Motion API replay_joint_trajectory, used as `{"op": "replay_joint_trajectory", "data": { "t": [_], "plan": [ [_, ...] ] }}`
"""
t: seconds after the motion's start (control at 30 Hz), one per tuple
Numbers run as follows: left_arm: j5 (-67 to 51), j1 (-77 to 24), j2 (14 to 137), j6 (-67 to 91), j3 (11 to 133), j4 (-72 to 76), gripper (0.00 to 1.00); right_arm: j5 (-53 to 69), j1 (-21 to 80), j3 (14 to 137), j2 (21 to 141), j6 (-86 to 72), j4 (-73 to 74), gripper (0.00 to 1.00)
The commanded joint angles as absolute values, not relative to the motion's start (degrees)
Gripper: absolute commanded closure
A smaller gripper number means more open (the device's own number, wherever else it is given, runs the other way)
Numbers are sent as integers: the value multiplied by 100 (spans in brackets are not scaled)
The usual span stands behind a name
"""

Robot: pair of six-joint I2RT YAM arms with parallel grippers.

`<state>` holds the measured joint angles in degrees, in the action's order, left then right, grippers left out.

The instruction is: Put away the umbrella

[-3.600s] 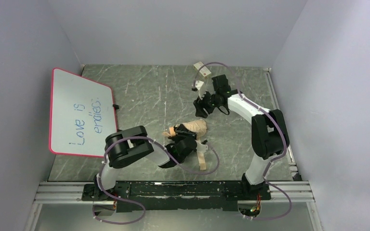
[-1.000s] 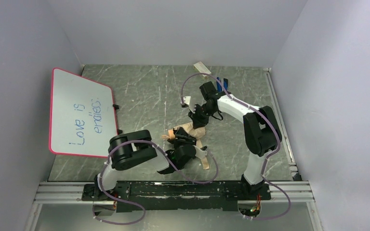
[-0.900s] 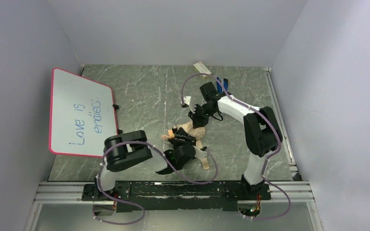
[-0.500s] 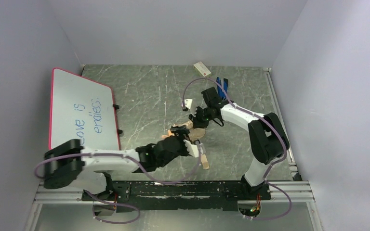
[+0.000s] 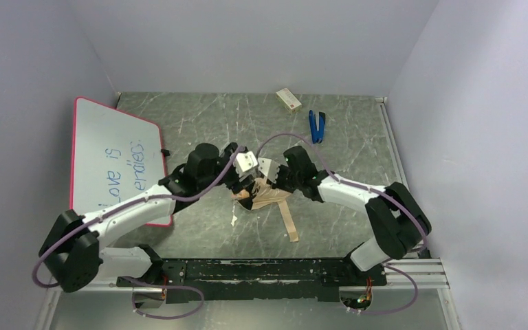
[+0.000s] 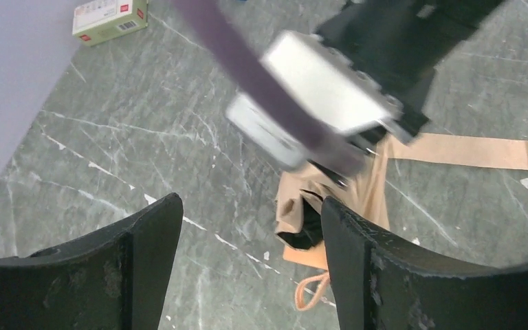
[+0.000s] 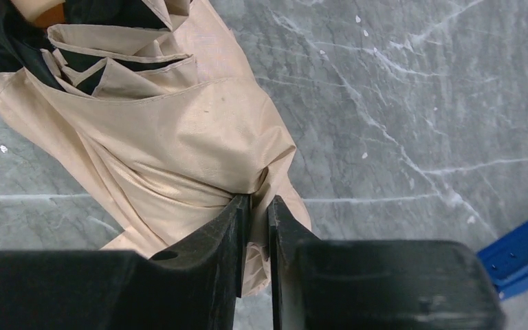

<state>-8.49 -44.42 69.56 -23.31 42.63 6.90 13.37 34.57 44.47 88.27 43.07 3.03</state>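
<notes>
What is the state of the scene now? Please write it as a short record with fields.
task object: beige fabric folding umbrella, crumpled on the grey marble-pattern table
strap: long tan strap, lying flat toward the near edge
left pincer: open, holding nothing, over the table beside the umbrella
right pincer: shut on a fold of the umbrella fabric
far edge: small pale cardboard box; blue plastic tool, kind unclear
left side: pink-framed whiteboard with blue writing

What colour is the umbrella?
The umbrella is beige-tan; the right wrist view shows it best.
</notes>
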Motion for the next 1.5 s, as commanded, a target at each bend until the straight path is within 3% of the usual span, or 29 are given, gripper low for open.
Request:
{"op": "replay_joint_trajectory", "data": {
  "t": [0.0,0.17,0.43,0.67,1.17,1.47],
  "plan": [
    [-2281,-3879,7507,-2103,4855,556,23,369,3827,3788,8720,4112,582,79],
    [-3260,-3326,8375,-2061,5614,317,23,97,4058,3515,8407,3853,508,77],
    [-4286,-3285,9782,-2539,6840,-1128,23,-229,4521,3192,8217,3531,484,76],
    [-4156,-3445,10724,-2820,7361,-2067,23,-396,4701,3067,8093,3505,431,77],
    [-4511,-3740,11383,-2982,7581,-2838,23,-557,4779,3084,8130,3591,467,77],
    [-4201,-3702,10995,-2830,7532,-2639,27,-615,4807,3098,8156,3617,448,78]
  ]
}}
